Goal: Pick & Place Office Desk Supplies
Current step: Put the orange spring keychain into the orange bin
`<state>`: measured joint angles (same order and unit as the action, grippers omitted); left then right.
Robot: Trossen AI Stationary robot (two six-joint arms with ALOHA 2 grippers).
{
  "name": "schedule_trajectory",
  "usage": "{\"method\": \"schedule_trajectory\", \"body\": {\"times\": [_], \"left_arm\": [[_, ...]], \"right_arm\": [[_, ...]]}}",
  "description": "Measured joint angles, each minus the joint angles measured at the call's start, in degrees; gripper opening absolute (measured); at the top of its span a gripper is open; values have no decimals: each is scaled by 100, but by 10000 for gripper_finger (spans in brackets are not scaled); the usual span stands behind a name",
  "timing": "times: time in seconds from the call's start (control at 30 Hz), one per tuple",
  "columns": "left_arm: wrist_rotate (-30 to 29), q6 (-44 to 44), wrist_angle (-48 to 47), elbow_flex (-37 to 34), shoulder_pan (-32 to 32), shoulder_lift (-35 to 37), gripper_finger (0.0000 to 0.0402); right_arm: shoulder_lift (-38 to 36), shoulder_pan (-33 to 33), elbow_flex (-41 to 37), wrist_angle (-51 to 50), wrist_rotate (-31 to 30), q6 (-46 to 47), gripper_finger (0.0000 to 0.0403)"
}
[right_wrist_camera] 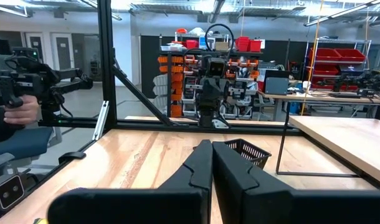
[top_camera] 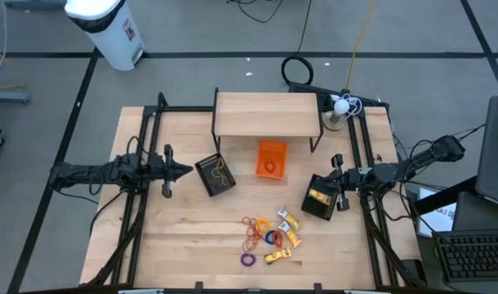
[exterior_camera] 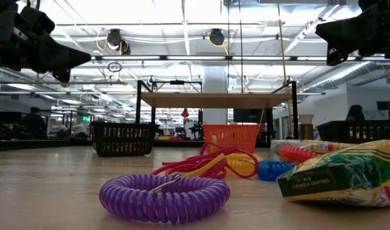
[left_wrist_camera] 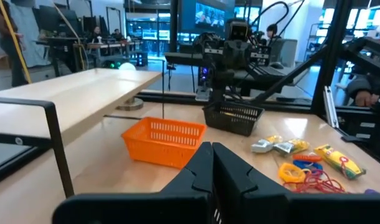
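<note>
1. Left pincer (top_camera: 186,171): closed, empty, raised at 9 o'clock beside the left black basket (top_camera: 215,175).
2. Supplies (top_camera: 269,238): loose heap at 6 o'clock, touching or overlapping. Judged light; rubber bands (top_camera: 252,232) limp and apt to snag; purple coil ring (exterior_camera: 163,197) springy, best pinched across its rim; yellow packets (top_camera: 290,226) stiffer, taken across the narrow side.
3. Orange basket (top_camera: 271,158): table centre, under the shelf (top_camera: 268,114) edge. Open table between heap and baskets.
4. Right pincer (top_camera: 337,179): closed, empty, over the right black basket (top_camera: 321,199) at 3 o'clock.
</note>
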<state>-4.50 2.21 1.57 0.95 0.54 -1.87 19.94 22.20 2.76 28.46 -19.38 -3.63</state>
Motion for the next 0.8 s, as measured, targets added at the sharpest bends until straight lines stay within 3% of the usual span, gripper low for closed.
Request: {"method": "schedule_trajectory", "body": {"times": [0.17, 0.27, 0.33, 0.57, 0.8], "left_arm": [[-8, 93, -32, 0, 0, 2, 1], [-15, 117, -43, 0, 0, -93, 6], [-22, 130, -49, 0, -1, -151, 7], [-176, 365, -49, 0, -2, -469, 5], [-198, 698, -41, -2, -2, -617, 18]], "right_arm": [[19, 1, 1, 46, -112, 87, 4], [261, 0, 38, 203, -908, 462, 4], [631, -5, 145, 124, -1084, 610, 4], [2790, -1, 1317, -118, -901, 724, 4], [4884, 2, 3430, -1775, -148, 964, 9]]}}
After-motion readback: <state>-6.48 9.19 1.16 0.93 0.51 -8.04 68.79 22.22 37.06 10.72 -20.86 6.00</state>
